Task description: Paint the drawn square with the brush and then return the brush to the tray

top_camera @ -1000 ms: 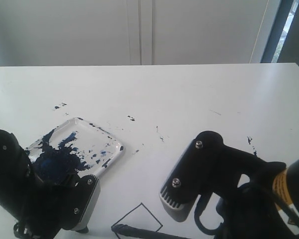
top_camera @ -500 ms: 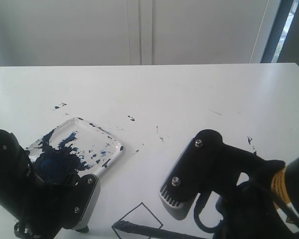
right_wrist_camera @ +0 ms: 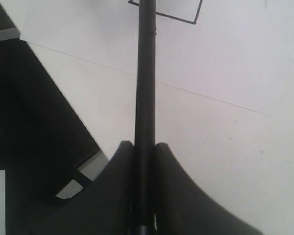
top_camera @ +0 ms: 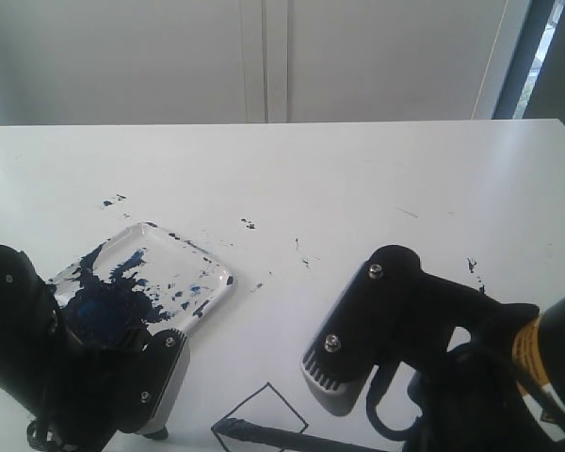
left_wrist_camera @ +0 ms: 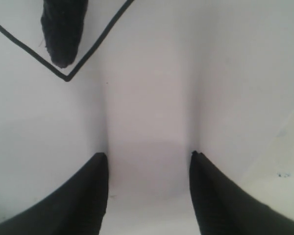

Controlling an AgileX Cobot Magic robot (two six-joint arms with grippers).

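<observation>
The brush, a light stiff stick (slick where paint coats it, I'd guess), has its tip inside the drawn square; mid-shaft is the place to hold. The right gripper clamps that shaft. The left gripper, beside the square, gapes empty. Whether the bristles touch paper is unclear, and the square's near side is cut off.

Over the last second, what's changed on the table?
Almost nothing. The brush, clamped in the right gripper, shifted a hair over the square, and the right arm nudged with it. Nothing was picked up or let go. The left gripper stays open and empty, the tray hasn't moved, and the square still shows no paint.
</observation>
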